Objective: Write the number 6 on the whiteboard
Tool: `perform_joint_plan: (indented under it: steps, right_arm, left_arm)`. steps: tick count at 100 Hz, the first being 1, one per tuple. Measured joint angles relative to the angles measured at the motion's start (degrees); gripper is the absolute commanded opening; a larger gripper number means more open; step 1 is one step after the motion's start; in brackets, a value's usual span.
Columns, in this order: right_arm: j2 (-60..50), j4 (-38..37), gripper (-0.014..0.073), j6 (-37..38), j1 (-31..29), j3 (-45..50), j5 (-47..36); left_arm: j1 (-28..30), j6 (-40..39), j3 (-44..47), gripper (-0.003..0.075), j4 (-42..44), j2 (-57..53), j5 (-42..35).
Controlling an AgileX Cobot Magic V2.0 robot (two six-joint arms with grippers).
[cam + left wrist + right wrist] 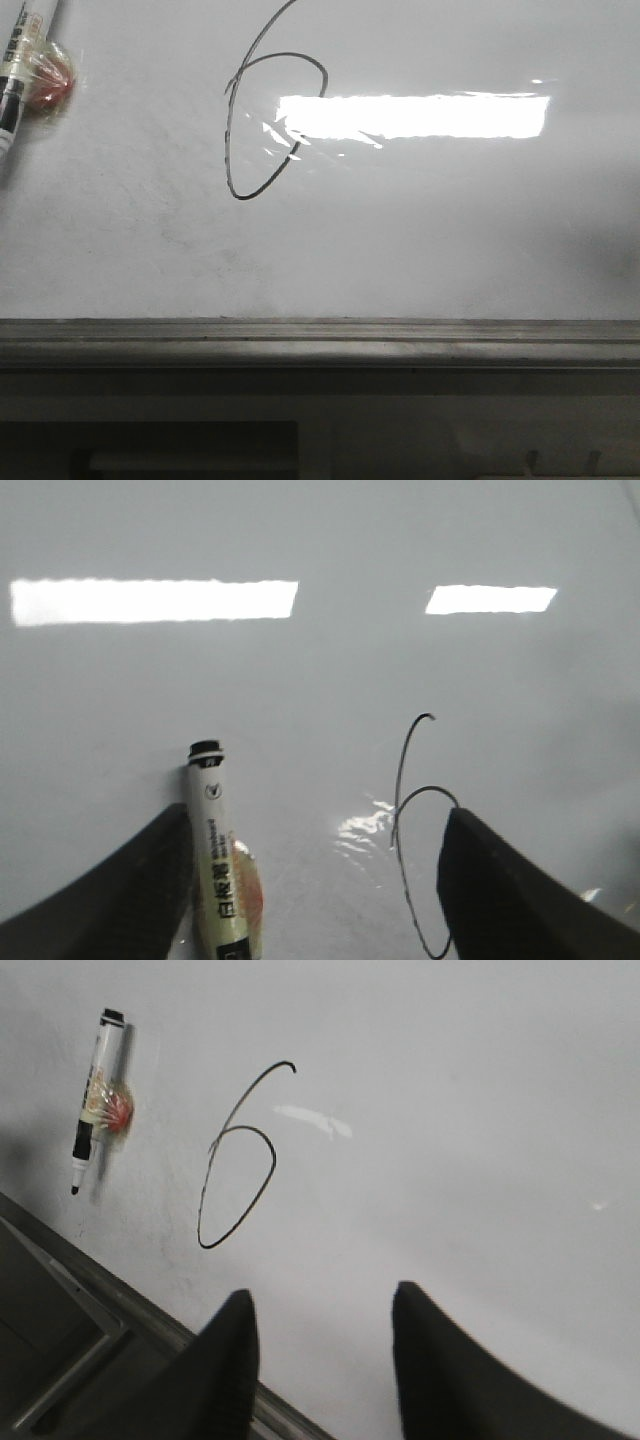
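While both wrist cameras face the board, I read the left gripper (310, 900) as spread wide: its two dark fingers (110, 890) sit at the lower corners of the left wrist frame with the marker and part of the 6 showing between them. The marker (218, 850) lies just beside the inner edge of one finger, but nothing shows both fingers pressing on it, so I judge it is not gripped. The right gripper (320, 1370) is likewise open and empty, its fingers (225, 1370) at the lower centre of the right wrist frame with nothing between them.

Outward from the jaws, the number 6 (235, 1175) stands at the centre-left of the right wrist frame: a closed oval loop with a tail curving up from its top. In the front view it sits at the upper centre, its tail cut by the top edge. I judge the stroke complete.

At the upper left of the front view the marker hangs on the whiteboard (420, 240) over a reddish translucent pad (50, 78). I take this to be a holder that parks the pen clear of the figure; I cannot confirm how it sticks.

A bright rectangular reflection (420, 115) overlaps the loop's right side. The grey ledge (320, 340) runs along the board's bottom edge. Nothing stands between either gripper and the board.
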Motion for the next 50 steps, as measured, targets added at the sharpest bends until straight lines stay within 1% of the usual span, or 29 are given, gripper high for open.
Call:
perform_joint_plan:
  steps: [2,6,7,8,11,13,14,16,32,50]
  right_arm:
    - [-0.6,0.1,0.0062,-0.3,0.0,0.1,-0.3]
    - [-1.7,0.3,-0.0028,-0.8,0.0,0.6,-1.2]
    - [-2.2,0.3,-0.0057,-0.9,0.0,0.8,-1.3]
    - [-2.4,0.3,-0.0069,-0.9,0.0,1.0,-1.6]
    - [-3.5,0.4,-0.0067,-1.5,0.0,1.6,-2.1]
    - [-4.4,0.4,-0.0063,-1.7,0.0,2.1,-2.6]
    - [-5.0,0.5,-0.0064,-1.7,0.0,2.3,-2.8]
    - [-6.0,0.5,-0.0064,-1.8,0.0,3.0,-3.3]
    - [-15.1,0.6,-0.0064,-3.1,0.0,10.2,-6.9]
    - [-27.1,0.7,-0.0065,-4.9,0.0,20.2,-10.3]
  left_arm:
    - [0.0,0.1,0.0,0.0308,0.2,-0.8,0.6]
    - [0.0,0.5,0.0,0.0229,0.4,-2.0,1.8]
    - [0.0,0.7,0.0,0.0195,0.5,-2.4,2.0]
    - [0.0,0.7,0.0,0.0177,0.5,-2.7,2.3]
    - [0.0,0.8,0.0,0.0086,0.7,-3.8,3.0]
    - [0.0,0.8,0.0,0.0049,0.9,-4.2,3.6]
    - [0.0,0.8,0.0,0.0012,1.0,-4.6,3.7]
    - [0.0,0.9,0.1,-0.0019,1.3,-5.2,4.2]
    - [0.0,1.1,2.1,-0.002,4.5,-10.0,7.2]
    - [0.0,1.1,8.1,-0.002,5.3,-17.8,7.9]
